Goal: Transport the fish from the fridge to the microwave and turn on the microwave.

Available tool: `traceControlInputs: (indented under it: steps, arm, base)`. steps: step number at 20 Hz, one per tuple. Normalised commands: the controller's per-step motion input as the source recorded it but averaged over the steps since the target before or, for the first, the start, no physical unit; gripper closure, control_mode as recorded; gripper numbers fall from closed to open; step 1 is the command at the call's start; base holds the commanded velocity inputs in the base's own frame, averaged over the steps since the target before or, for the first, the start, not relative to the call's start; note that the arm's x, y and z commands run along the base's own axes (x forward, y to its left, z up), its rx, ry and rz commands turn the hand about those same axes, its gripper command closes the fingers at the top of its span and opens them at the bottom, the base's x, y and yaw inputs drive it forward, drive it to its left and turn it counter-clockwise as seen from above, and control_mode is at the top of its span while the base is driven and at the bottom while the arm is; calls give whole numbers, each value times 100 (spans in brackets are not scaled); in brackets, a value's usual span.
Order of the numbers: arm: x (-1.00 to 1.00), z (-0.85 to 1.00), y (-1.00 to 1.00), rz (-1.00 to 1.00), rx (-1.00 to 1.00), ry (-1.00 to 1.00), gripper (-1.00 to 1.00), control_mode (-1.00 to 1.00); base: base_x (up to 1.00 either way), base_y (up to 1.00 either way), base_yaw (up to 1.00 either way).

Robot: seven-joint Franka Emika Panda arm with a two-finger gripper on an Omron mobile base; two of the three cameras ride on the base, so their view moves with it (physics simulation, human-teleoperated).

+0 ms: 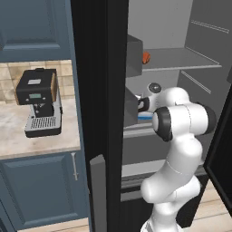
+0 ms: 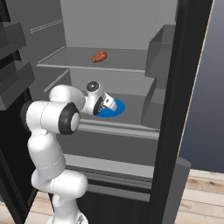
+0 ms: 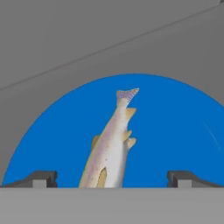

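The tool (image 3: 112,178) is held inside the open fridge (image 2: 109,26), low over the middle shelf, with its two tips spread wide and nothing pinched between them. In the hand view, the fish (image 3: 109,148) is seen lying flat on the round blue plate (image 3: 175,127), between the spread tips but nearer the left one, tail pointing away. The plate rests on that shelf, near the front edge, about midway across the compartment.

The step in hand is judged to be the approach for the grasp. For it to go well, the tool should be shifted slightly so the fish sits midway between the tips, then lowered until they flank the thick part of the body, not the thin tail. The plate should not be pressed or dragged, and closing is best delayed until both tips are beside the body.

One fish and one plate are counted. One orange-red item (image 2: 99,56) lies on the upper shelf, well apart. Outside the fridge, one coffee machine (image 1: 39,102) stands on the worktop (image 1: 18,140) to the left.
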Motion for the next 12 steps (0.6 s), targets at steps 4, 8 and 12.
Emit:
traceControlInputs:
  steps: [4, 8, 12]
  arm:
    - [11, -9, 0, 0, 0, 0, -100, -100]
    - [11, -9, 0, 0, 0, 0, -100, -100]
    - [11, -9, 0, 0, 0, 0, -100, -100]
  base:
    - [0, 0, 0]
    - [0, 0, 0]
    - [0, 0, 0]
